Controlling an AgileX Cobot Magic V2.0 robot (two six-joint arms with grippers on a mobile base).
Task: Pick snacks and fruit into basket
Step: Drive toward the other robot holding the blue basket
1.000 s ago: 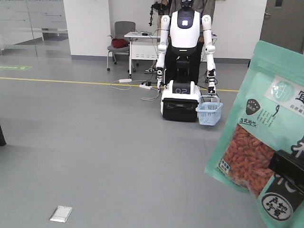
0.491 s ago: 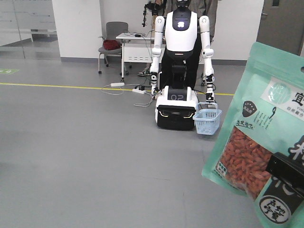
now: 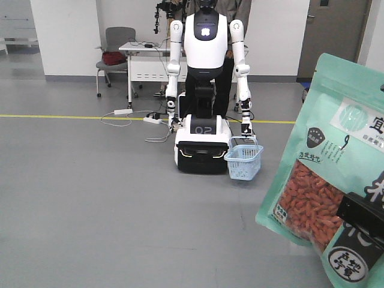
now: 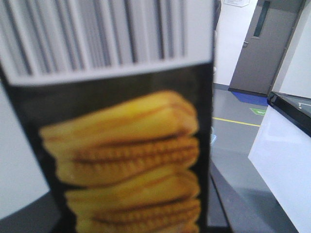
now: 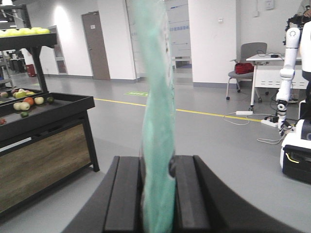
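Note:
My right gripper (image 5: 158, 165) is shut on the snacks, a mint-green pouch (image 5: 156, 111) seen edge-on between the black fingers (image 5: 125, 194). In the front view the pouch (image 3: 327, 180) hangs at the right, showing red berries, with the gripper (image 3: 362, 214) clamped low on it. The pale blue basket (image 3: 244, 162) hangs from a white humanoid robot's hand, ahead on the floor. A black packet with a barcode and yellow crisps (image 4: 121, 145) fills the left wrist view, held up against the left gripper, whose jaws it hides. I can pick out the dark green fruit on the black produce stand at the left.
The white humanoid robot (image 3: 205, 54) stands on a black-and-white wheeled base (image 3: 201, 147). A black produce stand (image 5: 46, 121) with several fruits is at the left. A white table (image 3: 147, 57) and grey chair (image 3: 114, 51) stand behind; cables lie on the floor.
The front view has swung right: the humanoid robot and its basket have shifted left and look closer. The green pouch stays in my right gripper at the same place in view.

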